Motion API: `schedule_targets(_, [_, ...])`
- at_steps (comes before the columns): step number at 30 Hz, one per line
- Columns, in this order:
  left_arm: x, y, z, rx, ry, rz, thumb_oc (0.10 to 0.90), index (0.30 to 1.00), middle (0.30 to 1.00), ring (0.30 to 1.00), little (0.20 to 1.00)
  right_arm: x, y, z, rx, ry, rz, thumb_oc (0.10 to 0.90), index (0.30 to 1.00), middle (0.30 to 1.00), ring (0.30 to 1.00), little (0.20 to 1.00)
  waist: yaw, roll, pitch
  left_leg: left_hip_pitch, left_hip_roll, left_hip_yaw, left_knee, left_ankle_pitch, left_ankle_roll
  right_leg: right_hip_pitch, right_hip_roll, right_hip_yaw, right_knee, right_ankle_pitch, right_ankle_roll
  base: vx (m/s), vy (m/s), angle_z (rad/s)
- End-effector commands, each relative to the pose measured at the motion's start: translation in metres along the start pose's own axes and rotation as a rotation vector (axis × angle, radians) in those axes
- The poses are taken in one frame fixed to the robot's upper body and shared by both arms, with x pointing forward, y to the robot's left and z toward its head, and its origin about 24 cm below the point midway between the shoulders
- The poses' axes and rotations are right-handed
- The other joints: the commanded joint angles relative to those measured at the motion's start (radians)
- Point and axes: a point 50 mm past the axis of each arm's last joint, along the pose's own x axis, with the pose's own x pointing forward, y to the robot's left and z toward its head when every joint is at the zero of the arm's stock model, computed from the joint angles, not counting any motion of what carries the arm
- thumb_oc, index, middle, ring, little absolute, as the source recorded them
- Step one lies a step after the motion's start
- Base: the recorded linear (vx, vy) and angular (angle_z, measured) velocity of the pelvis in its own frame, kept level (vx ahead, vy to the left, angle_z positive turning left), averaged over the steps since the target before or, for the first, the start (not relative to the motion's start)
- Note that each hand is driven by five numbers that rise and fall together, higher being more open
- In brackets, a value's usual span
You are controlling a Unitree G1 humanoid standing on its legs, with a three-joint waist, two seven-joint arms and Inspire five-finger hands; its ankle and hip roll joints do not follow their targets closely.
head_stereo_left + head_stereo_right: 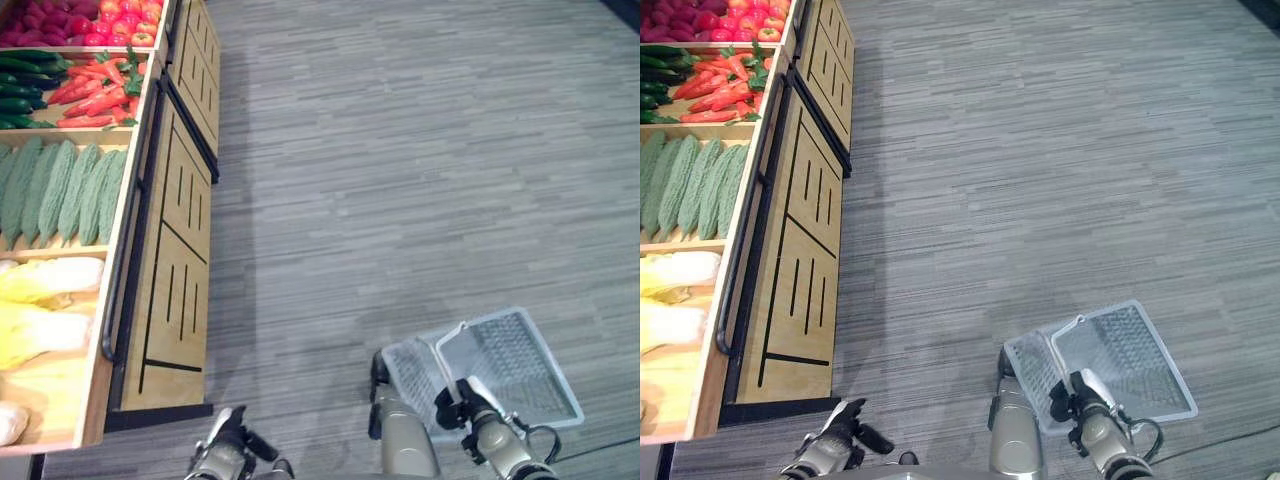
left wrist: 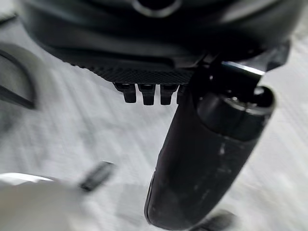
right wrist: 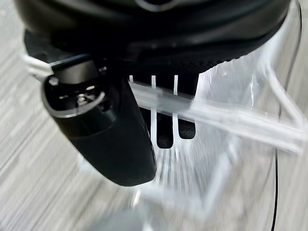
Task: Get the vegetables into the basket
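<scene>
A clear plastic basket (image 1: 520, 365) hangs low at the right, just above the grey floor. My right hand (image 1: 455, 400) is shut on its handle (image 3: 231, 118), fingers curled round the clear bar. The basket holds nothing that I can see. My left hand (image 1: 235, 435) hangs at the lower left near the stand's corner, its fingers (image 2: 144, 94) spread and holding nothing. The vegetables lie in a wooden display stand (image 1: 165, 260) on the left: carrots (image 1: 100, 95), dark cucumbers (image 1: 20, 90), bitter gourds (image 1: 60, 190) and pale yellow cabbages (image 1: 45, 280).
Red tomatoes or apples (image 1: 100, 20) fill the stand's farthest bin. A black rail (image 1: 125, 250) runs along the stand's front edge. Grey striped carpet (image 1: 420, 170) spreads out to the right of the stand.
</scene>
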Motion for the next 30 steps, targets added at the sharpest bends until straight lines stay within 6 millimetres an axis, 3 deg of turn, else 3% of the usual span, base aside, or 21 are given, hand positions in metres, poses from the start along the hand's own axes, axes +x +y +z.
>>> schedule_targets(1, [0.004,0.019,0.016,0.015,-0.06,0.066,0.9,1.0,1.0,1.0,1.0,0.001,-0.008,0.017,0.001,-0.101,-0.035,0.4,0.3,0.3,0.3,0.3,-0.016,0.006,0.004,0.036,-0.102,-0.077,0.046,-0.045,-0.018,-0.011,-0.04,0.064,0.003,0.014,0.142,0.23,-0.214,-0.03])
schedule_targets(4, [0.004,0.015,0.022,-0.019,-0.075,0.057,0.9,1.0,1.0,1.0,1.0,0.0,-0.011,0.014,0.004,-0.099,-0.041,0.4,0.3,0.3,0.3,0.3,-0.013,0.018,0.003,-0.005,-0.089,-0.111,0.127,0.031,-0.051,0.028,-0.013,0.042,0.01,-0.038,0.109,0.21,-0.231,0.17])
schedule_targets(5, [0.004,0.015,0.022,-0.019,-0.075,0.056,0.9,1.0,1.0,1.0,1.0,0.0,-0.011,0.014,0.005,-0.098,-0.041,0.4,0.3,0.3,0.3,0.3,-0.015,0.019,0.003,-0.006,-0.088,-0.113,0.128,0.031,-0.052,0.029,-0.012,0.04,0.01,-0.039,0.108,0.15,-0.199,0.23])
schedule_targets(10, [0.005,0.012,0.027,-0.031,-0.082,0.042,0.9,1.0,1.0,1.0,1.0,-0.001,-0.011,0.006,0.012,-0.075,-0.039,0.4,0.3,0.3,0.3,0.3,-0.005,0.015,0.02,-0.068,-0.079,-0.145,0.252,0.147,-0.101,0.116,0.032,0.042,-0.013,-0.105,0.06,0.19,-0.241,0.15])
schedule_targets(13, [0.005,0.013,0.028,-0.037,-0.084,0.041,0.9,1.0,1.0,1.0,1.0,-0.001,-0.012,0.001,0.013,-0.059,-0.038,0.4,0.3,0.3,0.3,0.3,0.003,0.001,0.035,-0.127,-0.072,-0.138,0.379,0.218,-0.115,0.166,0.046,0.048,-0.013,-0.146,0.03,0.2,-0.246,0.17])
schedule_targets(15, [0.005,0.013,0.027,-0.046,-0.077,0.043,0.9,1.0,1.0,1.0,1.0,-0.002,-0.011,0.0,0.008,-0.056,-0.033,0.4,0.3,0.3,0.3,0.3,0.015,-0.019,0.048,-0.18,-0.061,-0.109,0.46,0.222,-0.101,0.208,0.049,0.052,-0.01,-0.176,0.016,0.24,-0.264,0.28])
schedule_targets(19, [0.004,0.013,0.027,-0.046,-0.078,0.042,0.9,1.0,1.0,1.0,1.0,-0.003,-0.009,-0.004,0.017,-0.04,-0.029,0.4,0.3,0.3,0.3,0.3,0.047,-0.039,0.054,-0.313,-0.011,-0.037,0.363,0.175,-0.069,0.281,0.034,0.052,-0.05,-0.194,0.036,0.2,-0.086,0.25])
schedule_targets(21, [0.004,0.013,0.025,-0.042,-0.074,0.047,0.9,1.0,1.0,1.0,1.0,-0.003,-0.007,-0.002,0.016,-0.048,-0.029,0.4,0.3,0.3,0.3,0.3,0.067,-0.032,0.048,-0.348,0.013,-0.014,0.193,0.157,-0.065,0.304,0.039,0.056,-0.069,-0.205,0.059,0.26,0.042,0.34])
schedule_targets(22, [0.004,0.012,0.023,-0.037,-0.067,0.046,0.9,1.0,1.0,1.0,1.0,-0.003,-0.005,-0.002,0.007,-0.05,-0.022,0.4,0.3,0.3,0.3,0.3,0.081,-0.03,0.047,-0.346,0.017,-0.021,0.113,0.176,-0.069,0.321,0.039,0.063,-0.075,-0.215,0.066,0.2,0.061,0.12])
schedule_targets(23, [0.004,0.013,0.023,-0.037,-0.067,0.046,0.9,1.0,1.0,1.0,1.0,-0.003,-0.005,-0.002,0.007,-0.05,-0.022,0.4,0.3,0.3,0.3,0.3,0.081,-0.031,0.048,-0.343,0.017,-0.02,0.111,0.177,-0.068,0.323,0.038,0.063,-0.075,-0.216,0.066,0.24,0.09,-0.22])
schedule_targets(24, [0.004,0.013,0.02,-0.033,-0.066,0.05,0.9,1.0,1.0,1.0,1.0,-0.002,-0.003,0.003,-0.016,-0.07,-0.015,0.4,0.3,0.3,0.3,0.3,0.099,-0.027,0.045,-0.349,0.032,-0.047,0.036,0.226,-0.091,0.348,0.041,0.079,-0.082,-0.225,0.075,0.21,0.092,-0.4])
schedule_targets(27, [0.003,0.014,0.013,-0.036,-0.055,0.055,0.9,1.0,1.0,1.0,1.0,-0.001,-0.002,0.006,-0.028,-0.076,-0.008,0.4,0.3,0.3,0.3,0.3,0.116,-0.027,0.032,-0.376,0.057,-0.03,-0.001,0.275,-0.113,0.394,0.037,0.1,-0.102,-0.245,0.084,0.22,0.116,-0.53])
schedule_targets(30, [0.002,0.016,0.006,-0.043,-0.039,0.06,0.9,1.0,1.0,1.0,1.0,-0.001,0.003,0.01,-0.038,-0.085,0.011,0.4,0.3,0.3,0.3,0.3,0.128,-0.028,0.023,-0.361,0.063,0.007,-0.007,0.265,-0.103,0.431,0.045,0.119,-0.109,-0.265,0.083,0.15,0.095,-0.44])
